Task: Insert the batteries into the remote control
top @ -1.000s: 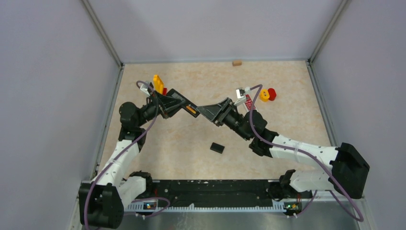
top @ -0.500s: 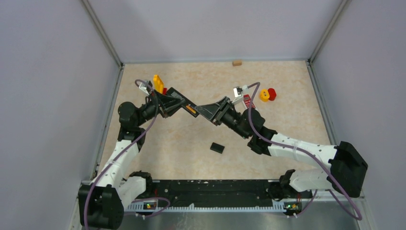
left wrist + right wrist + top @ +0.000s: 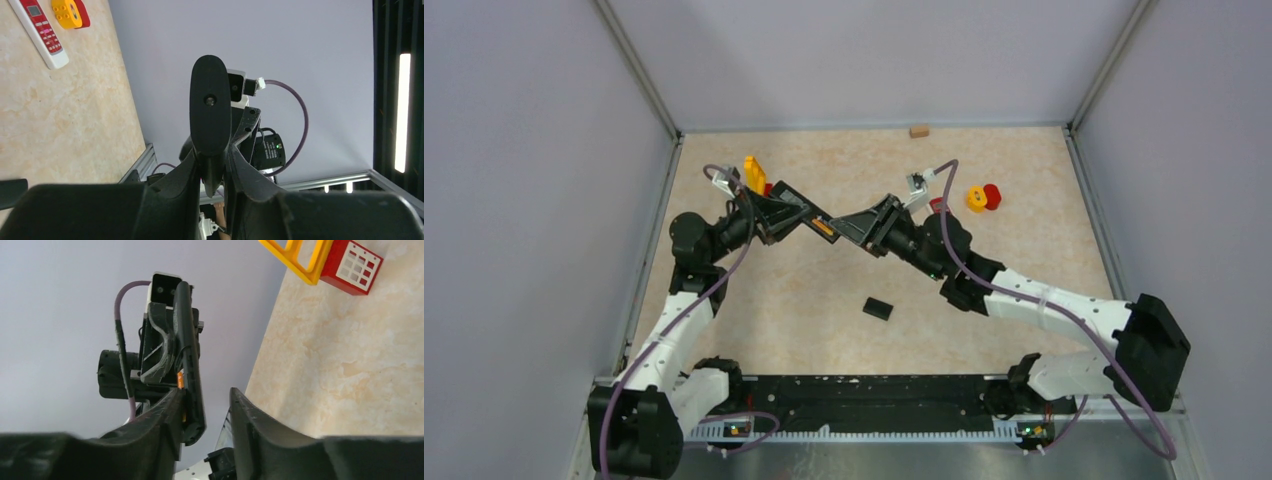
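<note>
My left gripper [image 3: 796, 212] is shut on a black remote control [image 3: 812, 220] and holds it above the table; in the left wrist view the remote [image 3: 210, 105] stands between its fingers [image 3: 214, 156]. An orange battery [image 3: 824, 229] sits in the remote's open compartment and also shows in the right wrist view [image 3: 180, 380]. My right gripper [image 3: 856, 223] is open. The remote's free end [image 3: 190, 370] lies between its jaws [image 3: 207, 399], close against the left finger. The other batteries are out of view.
A black battery cover [image 3: 877, 308] lies on the table in front of the arms. A red and white remote [image 3: 42, 30] lies behind the right arm, beside yellow and red toys [image 3: 982, 197]. A yellow frame [image 3: 753, 170] and red block [image 3: 352, 265] sit behind the left gripper. A wooden block [image 3: 918, 130] is at the back wall.
My right gripper has barely moved, staying at the remote's free end. The left gripper holds the remote almost still.
</note>
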